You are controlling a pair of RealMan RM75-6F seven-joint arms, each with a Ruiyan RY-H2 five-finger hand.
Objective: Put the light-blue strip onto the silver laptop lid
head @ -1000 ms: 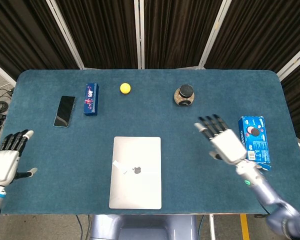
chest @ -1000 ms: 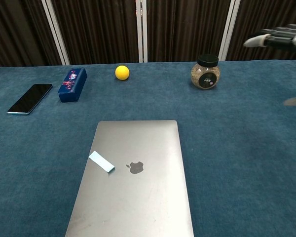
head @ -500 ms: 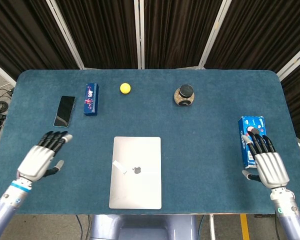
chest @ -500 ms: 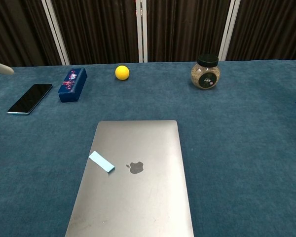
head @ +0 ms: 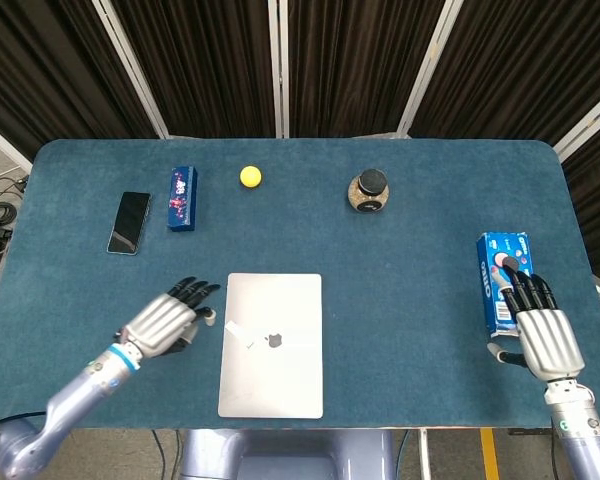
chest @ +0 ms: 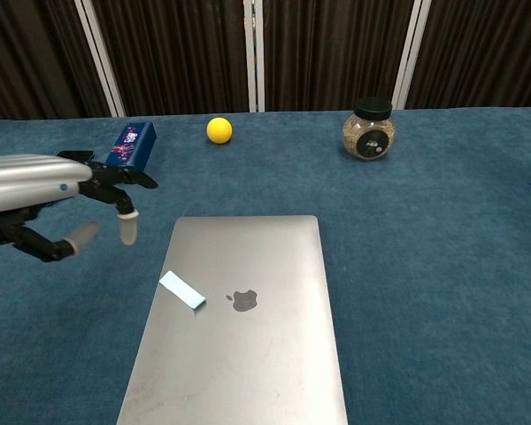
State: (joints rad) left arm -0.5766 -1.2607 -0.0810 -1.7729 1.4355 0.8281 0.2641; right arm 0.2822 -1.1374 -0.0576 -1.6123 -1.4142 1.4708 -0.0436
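The light-blue strip lies flat on the left part of the silver laptop lid, beside the logo; the head view shows the strip and the lid too. My left hand hovers just left of the laptop with its fingers spread toward the lid, holding nothing; in the chest view the left hand sits above the table left of the lid. My right hand is open at the right edge, fingertips over the blue box.
Along the far side stand a black phone, a dark blue box, a yellow ball and a black-lidded jar. The blue-carpeted table ends close behind both hands.
My left hand has swung from the table's left edge in toward the laptop. My right hand drew back from mid-table to the right edge by the blue box. The strip stayed put.
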